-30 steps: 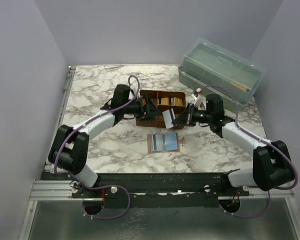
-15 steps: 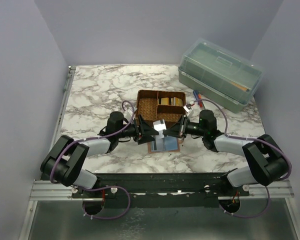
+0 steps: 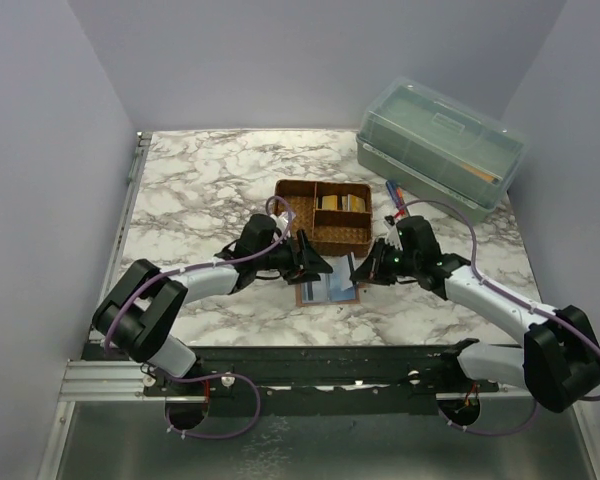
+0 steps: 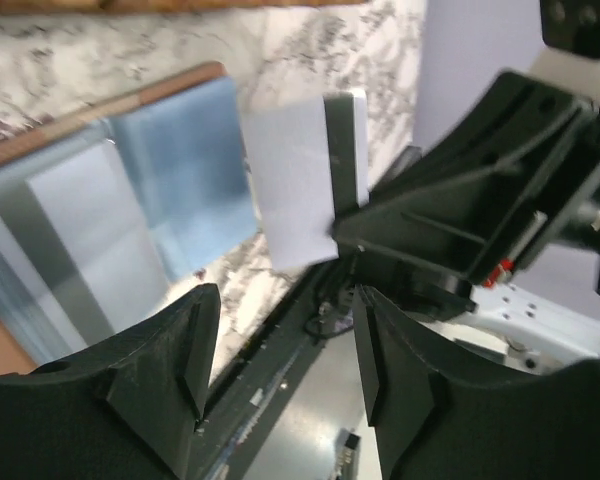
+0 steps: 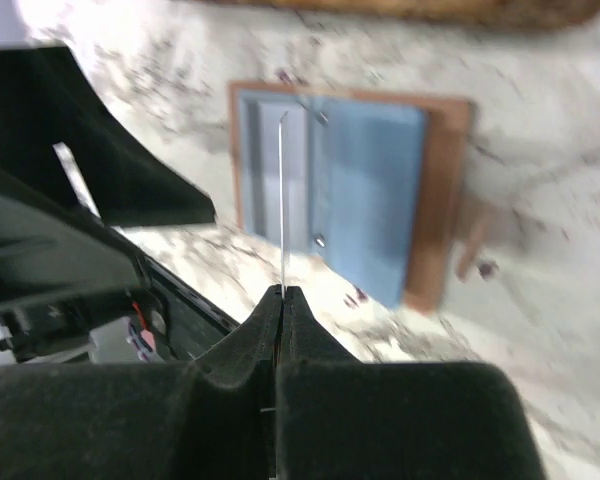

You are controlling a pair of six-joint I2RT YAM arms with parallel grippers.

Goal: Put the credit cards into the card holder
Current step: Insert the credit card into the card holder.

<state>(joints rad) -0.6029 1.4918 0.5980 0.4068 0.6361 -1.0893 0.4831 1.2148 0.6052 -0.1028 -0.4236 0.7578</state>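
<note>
Lavender walls (image 3: 310,60) enclose a white-and-grey marbled table (image 3: 200,190), seen from above and behind the arm bases.

(a) Left arm (image 3: 205,280) and right arm (image 3: 490,295) both reach inward from the near edge and meet just short of the table's centre.

(b) Translucent green box (image 3: 440,145), lid closed, at about 1 o'clock on the table.

(c) Brown woven tray (image 3: 342,238), divided into compartments, just beyond the centre. Yellowish cards (image 3: 340,205) lie in a compartment on its 3 o'clock side.

(d) Card holder (image 3: 330,291) (image 4: 170,180) (image 5: 375,190), at 6 o'clock of the tray and close beside it. It lies opened flat, tan border outward and bluish clear pockets upward.

(e) Left gripper (image 3: 318,266) (image 4: 285,300), at about 11 o'clock of the holder. Its jaws stand apart with nothing between them.

(f) Right gripper (image 3: 358,268) (image 5: 282,292), at about 1 o'clock of the holder, facing the left one. Its jaws are clamped flat against a credit card (image 4: 290,185) (image 5: 282,200).

(g) The credit card is whitish with a dark stripe along one side. It is held by one end and projects over the holder's pockets, edge-on to the right wrist camera. Whether its free end touches a pocket cannot be told.

(h) Red and blue pens (image 3: 395,190), on the table at 3 o'clock of the tray, near the box.
</note>
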